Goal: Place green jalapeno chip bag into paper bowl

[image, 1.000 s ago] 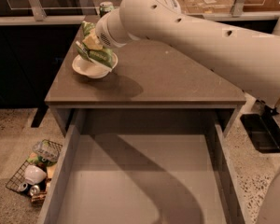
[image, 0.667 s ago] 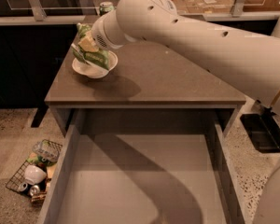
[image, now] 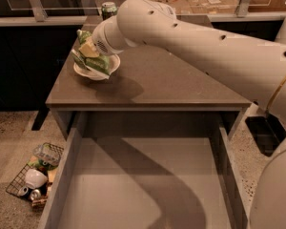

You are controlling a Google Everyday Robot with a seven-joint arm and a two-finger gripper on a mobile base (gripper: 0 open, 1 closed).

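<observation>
While being let go by the claw (image: 88,48) at its upper end, hangs tilted over the paper bowl (image: 93,75): green jalapeno chip bag (image: 99,62), lower end down inside the rim. Touching the bowl floor or just clear of it, cannot tell. Stands upright near the left edge of the table (image: 171,80), that bowl, with the arm reaching in from the right edge.

Step in hand, as judged: lowering done, release under way. Letting go now. Looks just being loosed rather than lying free, since it stands too steeply for a bag at rest.

Next move, as judged:
- calls for little or no further descent;
- then further parting of the claw, and a straight lift clear;
- needs care that the crinkly film does not cling and ride back up;
- needs care too that the light bowl is not nudged toward the left edge;
- likely ends with the bag propped across the rim rather than flat within, being about as long as the bowl is wide.

Against a second ago:
- lower now, and slightly nearer the left edge, both claw and bag;
- then above the rim, now dipped into it;
- same spot for the bowl, looser hold on the bag.

Unchanged elsewhere: green can (image: 108,8) at the rear edge, drawer (image: 138,175) pulled open under the front edge, wire basket (image: 35,175) on the floor off the left side.
</observation>
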